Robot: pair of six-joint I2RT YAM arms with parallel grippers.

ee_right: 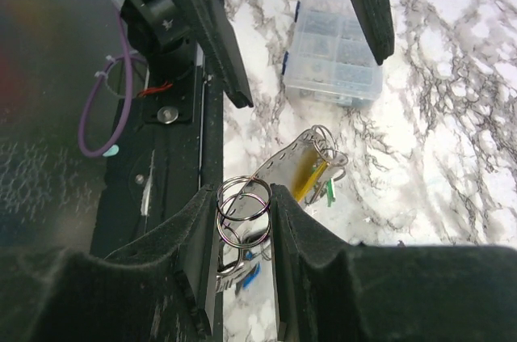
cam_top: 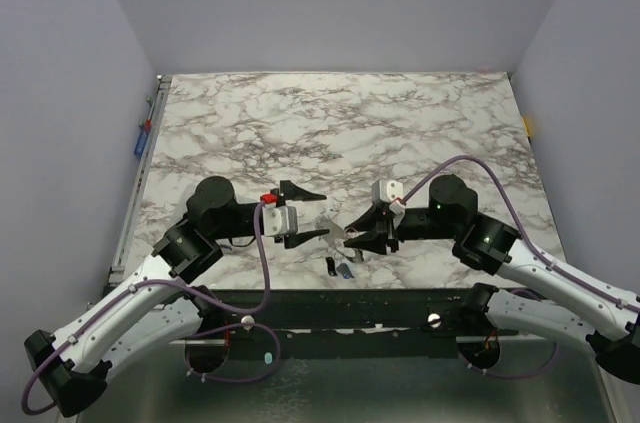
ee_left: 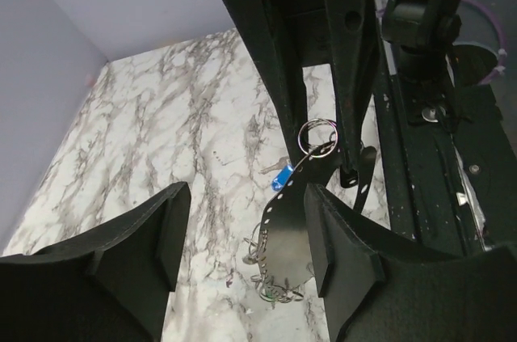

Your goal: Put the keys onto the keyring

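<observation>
White arms [cam_top: 110, 315], black fingers [ee_left: 121, 273], purple cables [cam_top: 263, 253]

Before me lies a table [cam_top: 340, 113] with a white marble pattern veined in grey and black, under soft, even light. It is closed in by a far wall [cam_top: 330, 3], a left wall [cam_top: 60, 93] and a right wall [cam_top: 590, 53], all plain pale lavender. A metal rail [cam_top: 128, 223] runs along the table's left edge.

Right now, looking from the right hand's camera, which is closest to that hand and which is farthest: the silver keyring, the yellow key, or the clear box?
1. keyring: pinched between the fingers of the right hand, at the bottom of the view.
2. yellow key: just past the fingertips, in the middle of the view.
3. clear box: farthest, near the top.
</observation>
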